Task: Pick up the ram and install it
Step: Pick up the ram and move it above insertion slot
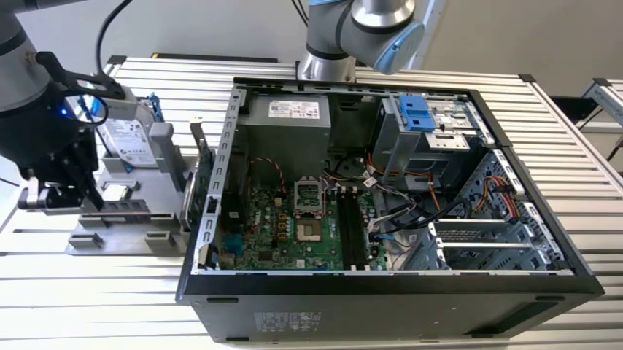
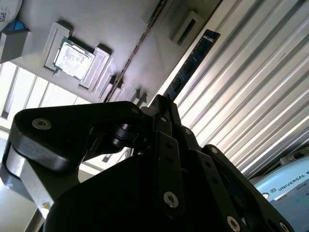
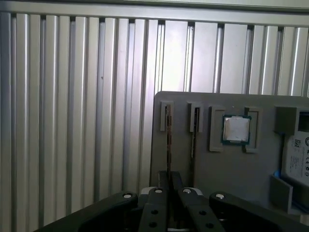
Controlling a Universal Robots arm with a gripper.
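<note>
Far on the exterior view's left, the gripper (image 1: 60, 195) is down low over the grey fixture plate (image 3: 231, 174), right at the near end of the ram (image 2: 190, 65). The stick is raised above the plate at the fingertips, so it's already out of its slot. The claw is clamped on it. For this pick I'd say the trick was to grab square on the flat faces and pull straight out of the slot, no twist, since a thin board like that looks like it'd bind or flex easily. A second slot (image 3: 194, 121) runs just beside it, then comes the processor (image 3: 236, 129) in its pocket, then the hard drive (image 1: 127, 142), all near enough to clip if the wrist swings. Moving right, the open PC case (image 1: 389, 295) has its side wall between the plate and the motherboard (image 1: 282, 233), and loose cables (image 1: 409, 211) hang just beside the black memory slots (image 1: 352, 226)
</note>
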